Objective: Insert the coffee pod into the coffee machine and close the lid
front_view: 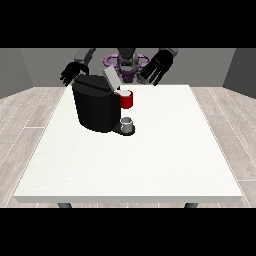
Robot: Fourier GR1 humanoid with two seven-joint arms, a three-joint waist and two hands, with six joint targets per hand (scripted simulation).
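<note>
Front view: a humanoid robot stands behind a large white rectangular worktop. The hand at the view's right hangs in the air with its fingers spread and straight, holding nothing. Below it and towards the view's left sits the bulky black coffee machine, its grey flat lid tilted up and open. The red round pod holder juts from the machine's front, towards that hand; a pale spot at its top may be the coffee pod, but I cannot tell. A small grey cup stands under it. The hand at the view's left hovers just behind the machine's top, fingers spread downward, empty.

The pod step looks finished or nearly so; closing the lid remains. The lid's long axis slants up and away; the next move calls for pressing it down and forward.
</note>
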